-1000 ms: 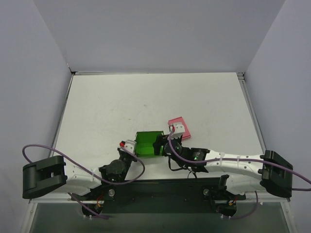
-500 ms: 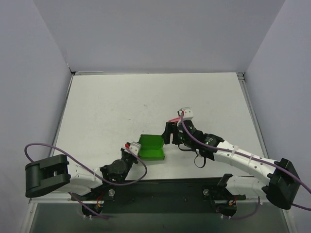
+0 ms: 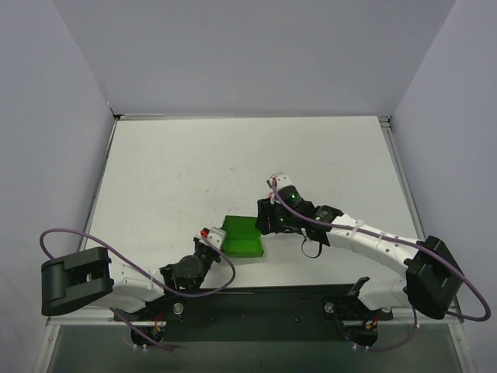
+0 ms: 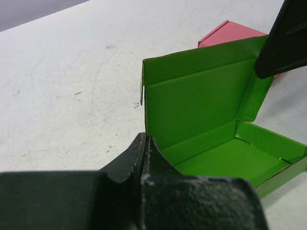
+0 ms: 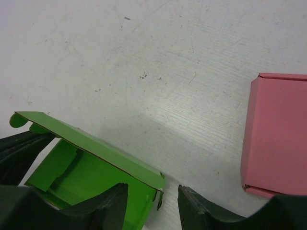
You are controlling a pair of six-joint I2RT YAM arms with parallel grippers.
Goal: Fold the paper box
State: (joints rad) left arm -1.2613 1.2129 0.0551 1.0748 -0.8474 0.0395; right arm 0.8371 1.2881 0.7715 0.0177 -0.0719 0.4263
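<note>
**A:** From above, where was the paper box (image 3: 242,238)?

**B:** On the white table (image 3: 194,171), near its front edge and between the two arms. The left gripper (image 3: 213,237) was at its left end and the right gripper (image 3: 268,221) at its far right corner.

**A:** And the left wrist camera?

**B:** The box (image 4: 201,105) stood open, its lid raised and the green inside showing. The left gripper (image 4: 144,142) had its fingers pressed together, pinching the box's near left wall. A pink box (image 4: 230,33) lay just behind, and a dark finger of the other arm hung at the upper right.

**A:** The right wrist?

**B:** The right gripper (image 5: 152,189) had its jaws partly apart. They straddled a corner of the raised lid (image 5: 91,146) and clamped nothing. The pink box (image 5: 276,139) lay flat to the right, apart from the green one.
</note>
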